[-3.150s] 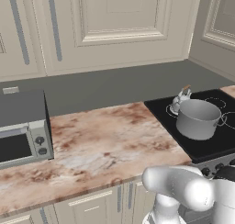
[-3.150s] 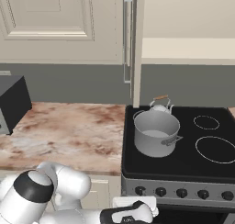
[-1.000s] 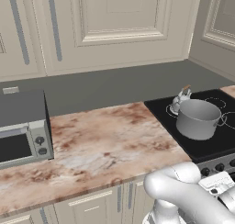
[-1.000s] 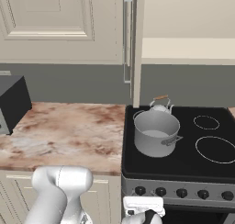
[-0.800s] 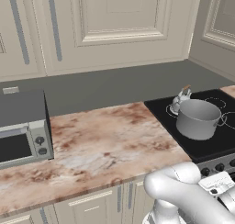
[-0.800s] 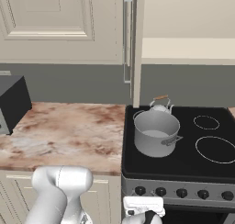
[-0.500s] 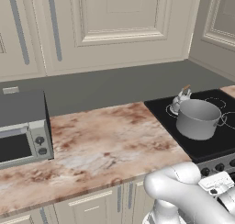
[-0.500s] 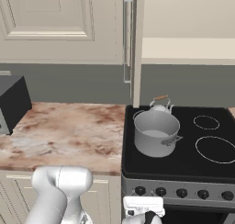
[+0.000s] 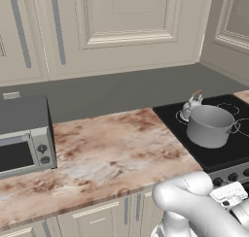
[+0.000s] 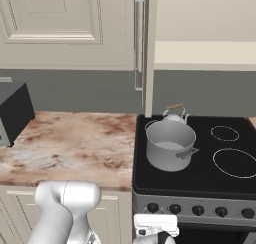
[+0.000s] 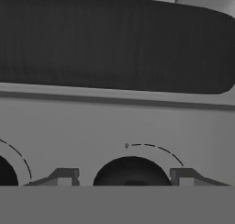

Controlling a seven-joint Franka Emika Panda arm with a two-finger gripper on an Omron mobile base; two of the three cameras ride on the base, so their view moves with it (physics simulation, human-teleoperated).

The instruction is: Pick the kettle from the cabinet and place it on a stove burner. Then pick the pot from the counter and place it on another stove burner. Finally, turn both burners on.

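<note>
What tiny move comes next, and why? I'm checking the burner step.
Probably close the gripper onto the black stove knob sitting between its fingertips, then twist. The kettle and pot already sit on the stove, so turning on the burners is what remains.

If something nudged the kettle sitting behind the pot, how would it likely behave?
The kettle is small and rounded, so it is probably light and would slide on the smooth black stove top. Its tall arched handle may make it tippy. The pot close in front would likely block it.
</note>
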